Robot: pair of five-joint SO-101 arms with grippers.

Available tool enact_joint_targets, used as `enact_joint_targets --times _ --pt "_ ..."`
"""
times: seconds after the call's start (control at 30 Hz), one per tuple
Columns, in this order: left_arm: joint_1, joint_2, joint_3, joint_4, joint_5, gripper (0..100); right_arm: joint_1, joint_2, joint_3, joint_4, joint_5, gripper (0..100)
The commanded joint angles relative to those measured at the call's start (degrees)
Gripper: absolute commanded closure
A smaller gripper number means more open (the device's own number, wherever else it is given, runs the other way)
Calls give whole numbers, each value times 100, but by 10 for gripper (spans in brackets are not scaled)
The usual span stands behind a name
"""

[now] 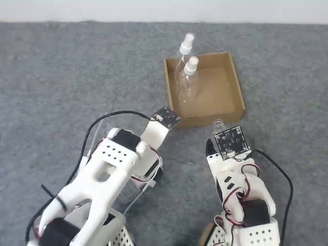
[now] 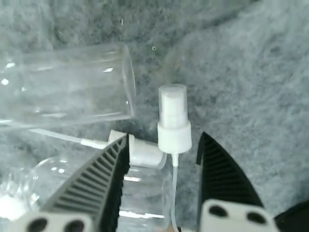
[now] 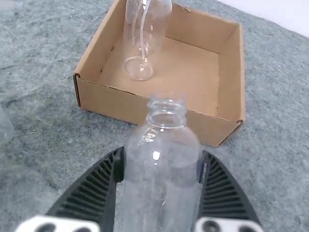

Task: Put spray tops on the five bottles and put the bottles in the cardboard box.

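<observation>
In the right wrist view my right gripper (image 3: 161, 162) is shut on a clear uncapped bottle (image 3: 164, 145), its open neck pointing at the cardboard box (image 3: 91, 94). From above, that bottle's neck (image 1: 219, 124) sits just in front of the box (image 1: 237, 84). Two bottles with white spray tops (image 1: 190, 65) stand in the box's left part. My left gripper (image 2: 164, 141) is open low over the carpet, its black fingers (image 2: 104, 174) on either side of an upright white spray top (image 2: 173, 121) without touching it. A second spray top (image 2: 142, 152) lies beside it.
A clear bottle (image 2: 67, 87) lies on its side past the left gripper, and another (image 2: 91, 193) lies under it. Grey carpet (image 1: 66, 72) covers the table. The left arm (image 1: 113, 164) and its black cables fill the lower left.
</observation>
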Motion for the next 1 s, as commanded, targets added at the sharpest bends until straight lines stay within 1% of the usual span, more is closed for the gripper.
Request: enact_joint_targets --times 0.0,0.1,0.23,0.37,0.5,0.67,0.97 --pt "18 325 -312 -281 -44 790 40 -92 -97 -154 -26 887" --pt "18 633 -312 -431 18 790 40 -92 -97 -154 -26 887" --pt "44 1029 -312 -738 334 790 40 -92 -97 -154 -26 887" --pt "44 1398 -321 -949 334 791 40 -92 -97 -154 -26 887" --pt "44 1679 -356 -985 352 791 40 -92 -97 -154 -26 887" --pt "44 1846 -321 -1160 352 791 40 -92 -97 -154 -18 887" --pt "44 1996 -330 -1231 352 791 48 -92 -97 -154 -18 887"
